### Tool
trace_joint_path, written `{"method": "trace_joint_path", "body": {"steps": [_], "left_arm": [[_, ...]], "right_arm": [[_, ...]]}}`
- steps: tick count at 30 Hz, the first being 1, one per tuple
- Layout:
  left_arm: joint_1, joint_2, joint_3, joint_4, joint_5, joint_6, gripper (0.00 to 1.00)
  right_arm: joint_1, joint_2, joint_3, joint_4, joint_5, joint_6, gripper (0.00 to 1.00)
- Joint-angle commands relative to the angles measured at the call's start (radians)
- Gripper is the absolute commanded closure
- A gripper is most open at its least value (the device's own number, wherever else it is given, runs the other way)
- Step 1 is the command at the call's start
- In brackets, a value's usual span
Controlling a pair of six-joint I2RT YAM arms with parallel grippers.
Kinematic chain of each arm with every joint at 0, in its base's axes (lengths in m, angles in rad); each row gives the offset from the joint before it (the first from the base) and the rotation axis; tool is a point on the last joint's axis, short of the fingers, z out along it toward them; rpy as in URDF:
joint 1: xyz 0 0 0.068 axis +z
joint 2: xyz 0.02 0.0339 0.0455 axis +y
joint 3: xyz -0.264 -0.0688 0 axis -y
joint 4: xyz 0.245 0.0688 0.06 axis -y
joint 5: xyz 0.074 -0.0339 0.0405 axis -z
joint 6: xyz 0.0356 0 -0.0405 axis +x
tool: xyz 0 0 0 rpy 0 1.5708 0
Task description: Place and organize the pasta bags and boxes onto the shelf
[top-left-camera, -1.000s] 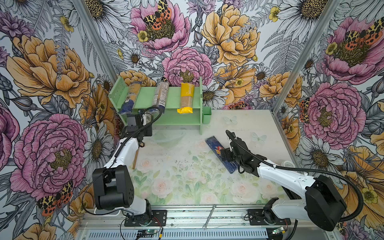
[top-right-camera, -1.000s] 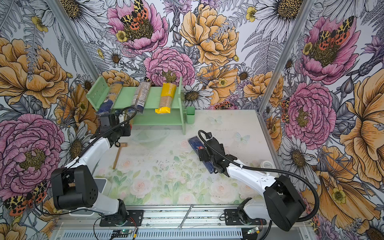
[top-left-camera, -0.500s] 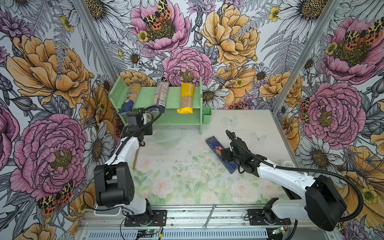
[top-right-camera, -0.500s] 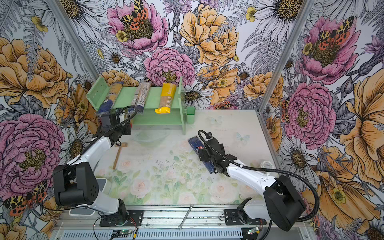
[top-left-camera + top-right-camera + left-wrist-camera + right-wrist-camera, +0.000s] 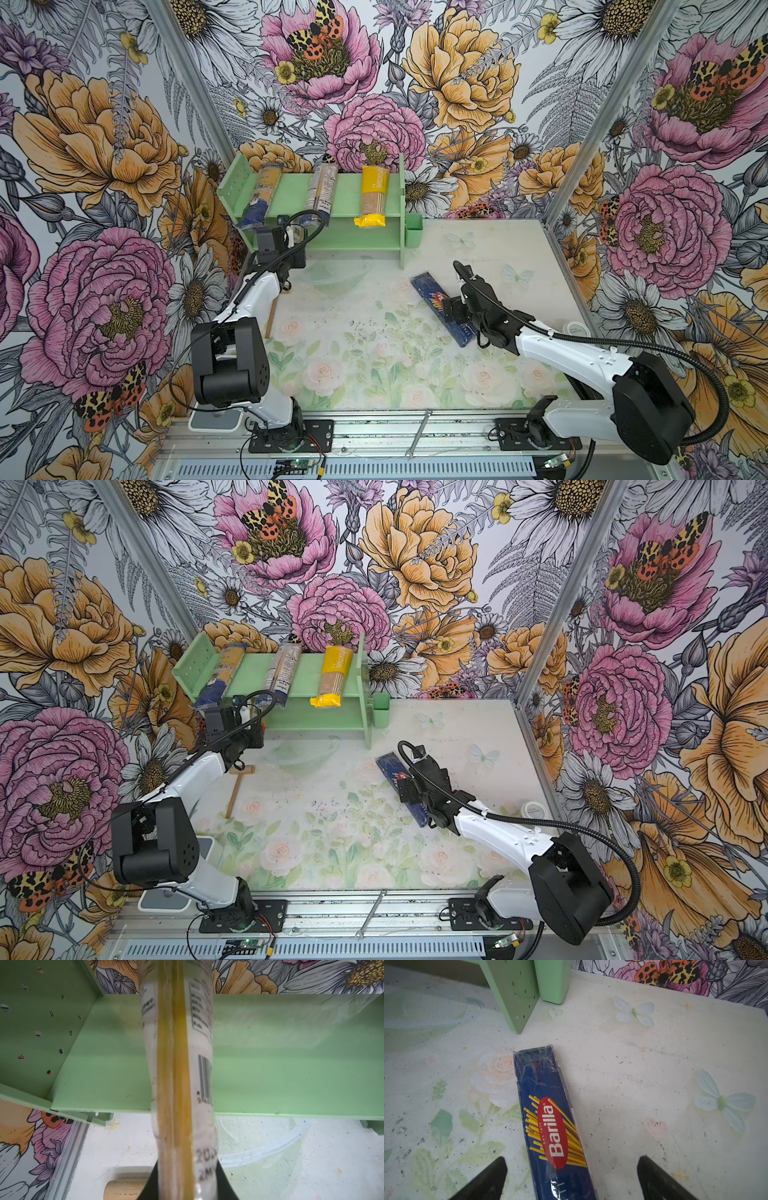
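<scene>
Clear spaghetti bag [image 5: 176,1064] clamped in left gripper [image 5: 186,1178], laid across mint-green shelf [image 5: 291,1064]; release seems due. Dark blue Barilla box [image 5: 548,1084] straddled by wide-spread right gripper [image 5: 572,1159], awaiting closure.

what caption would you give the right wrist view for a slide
Open right gripper straddling the blue Barilla box flat on the table, shelf side panel and green cup beyond.
</scene>
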Motion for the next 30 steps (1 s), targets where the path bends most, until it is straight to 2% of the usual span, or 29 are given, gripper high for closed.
{"method": "trace_joint_path", "body": {"steps": [1,29,30], "left_arm": [[0.008,-0.021,0.062,0.193,0.012,0.017,1.0],[0.011,0.052,0.107,0.166,-0.012,0.04,1.0],[0.011,0.051,0.106,0.165,-0.012,0.042,0.97]], "right_arm": [[-0.007,-0.021,-0.001,0.006,0.022,0.011,0.0],[-0.007,-0.013,0.009,0.007,0.016,0.018,0.0],[-0.006,-0.013,0.011,0.007,0.016,0.018,0.01]]}}
